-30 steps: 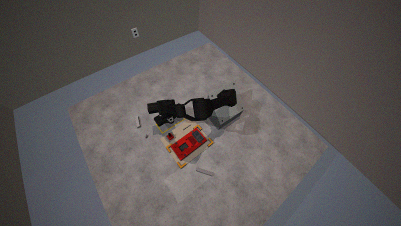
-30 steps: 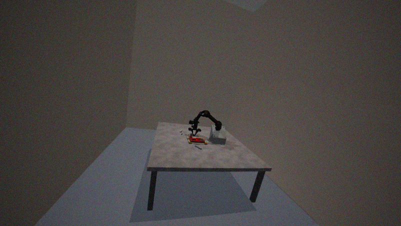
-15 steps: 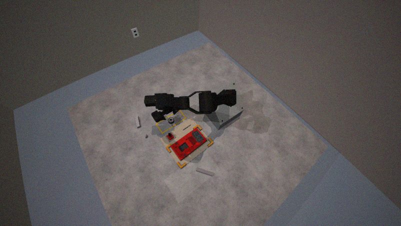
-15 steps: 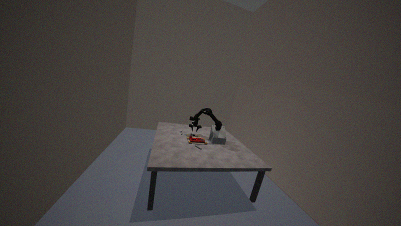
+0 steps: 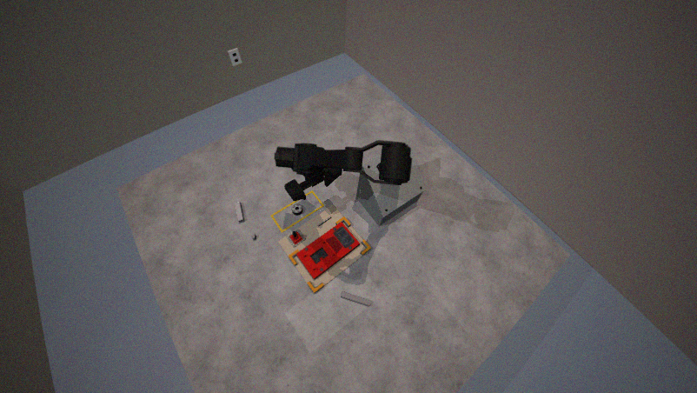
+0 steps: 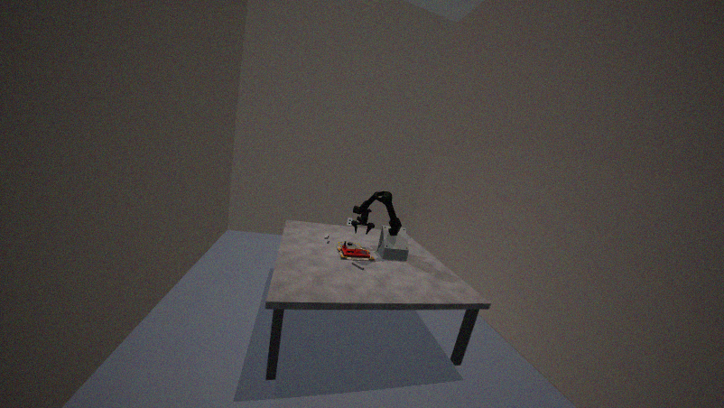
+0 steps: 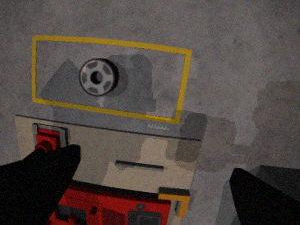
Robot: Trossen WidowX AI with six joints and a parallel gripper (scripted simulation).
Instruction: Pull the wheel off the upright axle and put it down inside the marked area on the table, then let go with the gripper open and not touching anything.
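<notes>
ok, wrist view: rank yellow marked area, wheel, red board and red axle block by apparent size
1. yellow marked area
2. red board, partly hidden by the fingers and cut off by the frame
3. wheel
4. red axle block, looks close to the wheel and is partly hidden, so that order is unsure
</notes>
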